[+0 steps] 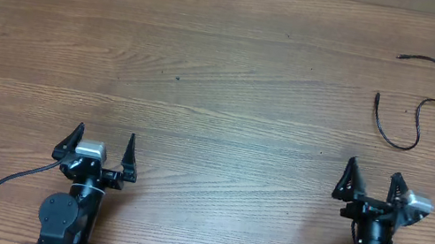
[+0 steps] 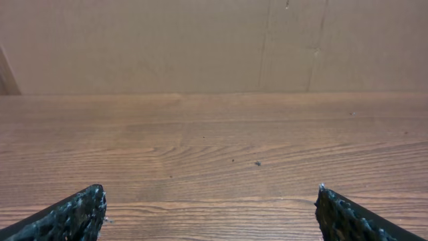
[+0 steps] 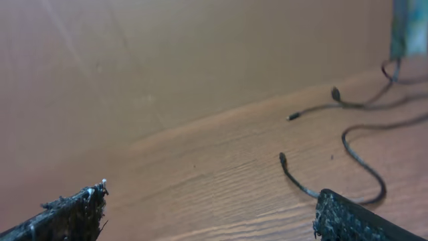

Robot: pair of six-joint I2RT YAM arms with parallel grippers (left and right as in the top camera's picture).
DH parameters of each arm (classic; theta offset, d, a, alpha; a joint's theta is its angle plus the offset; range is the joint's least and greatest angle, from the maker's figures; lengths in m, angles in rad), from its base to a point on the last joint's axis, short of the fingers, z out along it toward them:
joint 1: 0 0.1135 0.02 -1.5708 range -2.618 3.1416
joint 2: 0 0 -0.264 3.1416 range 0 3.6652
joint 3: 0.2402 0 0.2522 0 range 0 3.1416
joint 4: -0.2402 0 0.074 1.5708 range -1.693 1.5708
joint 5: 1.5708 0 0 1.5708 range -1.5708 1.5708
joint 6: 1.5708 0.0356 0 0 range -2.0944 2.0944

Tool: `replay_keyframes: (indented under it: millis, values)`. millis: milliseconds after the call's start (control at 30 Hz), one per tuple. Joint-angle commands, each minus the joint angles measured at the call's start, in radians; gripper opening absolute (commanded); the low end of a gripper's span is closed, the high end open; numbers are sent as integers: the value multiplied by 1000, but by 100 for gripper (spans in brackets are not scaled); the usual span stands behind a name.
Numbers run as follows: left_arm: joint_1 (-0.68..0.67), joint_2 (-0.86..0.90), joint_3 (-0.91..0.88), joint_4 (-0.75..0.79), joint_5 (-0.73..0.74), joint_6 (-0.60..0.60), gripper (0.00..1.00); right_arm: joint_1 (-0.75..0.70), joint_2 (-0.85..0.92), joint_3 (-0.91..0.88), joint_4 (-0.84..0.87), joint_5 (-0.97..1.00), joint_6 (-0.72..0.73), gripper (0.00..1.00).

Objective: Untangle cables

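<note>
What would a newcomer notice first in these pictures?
The thin black cables sprawl in loose loops at the far right of the wooden table. At the near edge, the left gripper and the right gripper both stand open and empty, the right one closer to the cables.

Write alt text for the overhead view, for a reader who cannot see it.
Thin black cables lie loosely spread over the far right of a wooden table, some running off the right side of the view. The left gripper and right gripper sit open at the near edge, holding nothing, the right one closer to the cables.
</note>
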Motion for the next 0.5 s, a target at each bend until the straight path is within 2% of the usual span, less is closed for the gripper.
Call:
replay_keyframes:
  millis: [0,133,467]
  values:
    - [-5,-10,-4,-1,-4,23,100,5,-10,-11,11,-68,-232,100]
    - [-5,-10,-4,-1,-4,23,100,5,-10,-11,14,-113,-317,100]
    - [-5,-10,-4,-1,-4,23,100,5,-10,-11,14,-113,-321,100]
